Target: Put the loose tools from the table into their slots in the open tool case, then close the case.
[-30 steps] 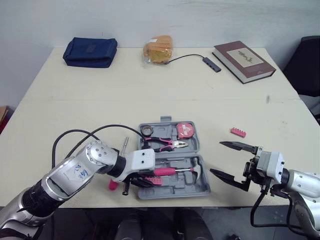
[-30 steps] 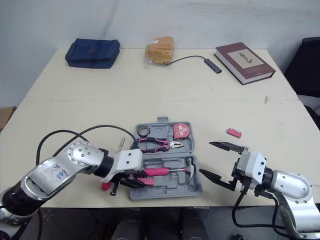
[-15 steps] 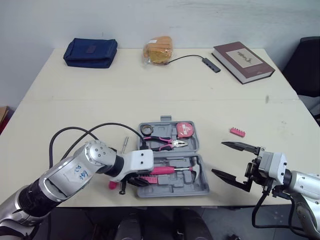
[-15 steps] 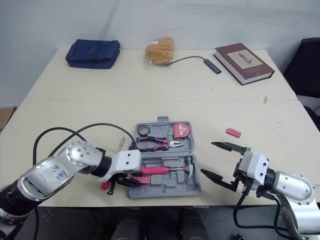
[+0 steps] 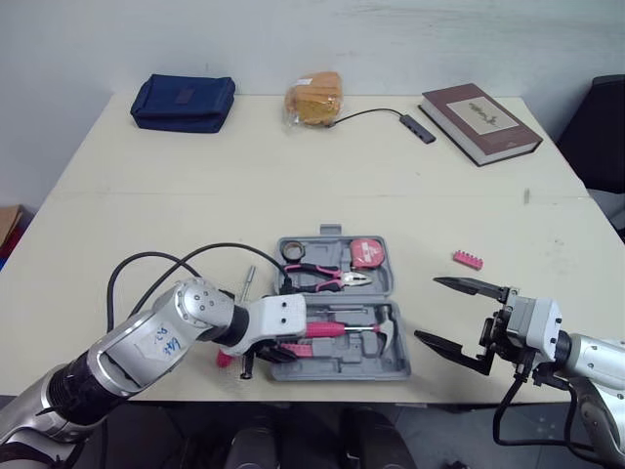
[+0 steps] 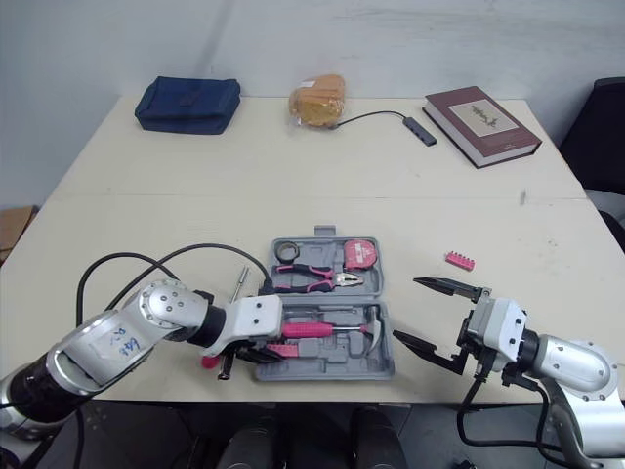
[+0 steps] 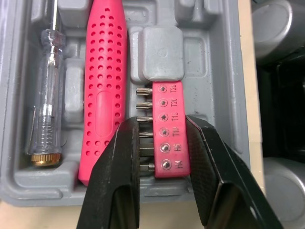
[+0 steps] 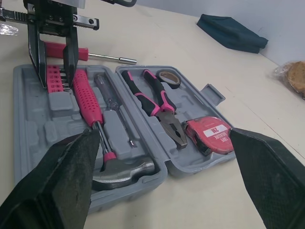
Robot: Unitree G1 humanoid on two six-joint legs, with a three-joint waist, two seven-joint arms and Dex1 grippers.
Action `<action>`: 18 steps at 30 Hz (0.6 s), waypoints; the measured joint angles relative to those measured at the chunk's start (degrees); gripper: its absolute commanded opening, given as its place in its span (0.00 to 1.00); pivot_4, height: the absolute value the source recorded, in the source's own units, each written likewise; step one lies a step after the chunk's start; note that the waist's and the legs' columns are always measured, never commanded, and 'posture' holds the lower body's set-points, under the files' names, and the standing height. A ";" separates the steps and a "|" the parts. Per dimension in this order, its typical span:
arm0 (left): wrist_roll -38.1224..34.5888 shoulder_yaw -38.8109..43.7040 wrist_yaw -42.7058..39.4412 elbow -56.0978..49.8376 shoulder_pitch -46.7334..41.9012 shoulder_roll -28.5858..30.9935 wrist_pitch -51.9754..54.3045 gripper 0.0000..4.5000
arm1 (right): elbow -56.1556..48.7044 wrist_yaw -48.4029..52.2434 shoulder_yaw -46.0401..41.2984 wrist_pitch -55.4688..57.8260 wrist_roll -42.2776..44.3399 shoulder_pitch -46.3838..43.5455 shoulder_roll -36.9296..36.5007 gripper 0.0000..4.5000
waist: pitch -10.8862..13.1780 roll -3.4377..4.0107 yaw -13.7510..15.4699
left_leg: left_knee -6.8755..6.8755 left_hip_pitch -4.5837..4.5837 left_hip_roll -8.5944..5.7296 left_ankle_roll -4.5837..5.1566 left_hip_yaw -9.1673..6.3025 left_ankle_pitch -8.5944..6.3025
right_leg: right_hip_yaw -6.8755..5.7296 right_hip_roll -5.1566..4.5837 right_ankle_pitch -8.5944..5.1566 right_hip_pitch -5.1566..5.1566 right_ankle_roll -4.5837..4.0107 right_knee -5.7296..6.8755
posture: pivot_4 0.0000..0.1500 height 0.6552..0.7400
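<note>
Left claw (image 7: 161,123) is clenching a pink bit holder (image 7: 169,131) at the front-left corner of the open tool case (image 5: 342,371), which is sitting near the surface's (image 5: 293,195) front edge. Right claw (image 5: 428,309) is hanging spread wide by the front-right edge, over open surface. A second bit strip (image 5: 468,260) is lying right of the case, a screwdriver (image 5: 248,283) along its left edge.

The tool case (image 7: 205,57) is matt grey plastic, the bit holder (image 7: 169,138) smooth pink plastic.
</note>
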 measured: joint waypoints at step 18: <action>-5.77 13.04 -3.85 -4.29 5.03 5.01 -1.72 0.78 | 1.98 0.65 0.48 -1.42 -0.14 -0.38 0.57 1.00 | 0.06 -0.06 -0.17 | 0.02 -0.05 0.05 -0.04 0.00 -0.02 | -0.02 0.05 -0.02 -0.07 -0.03 0.03 | 1.00 1.00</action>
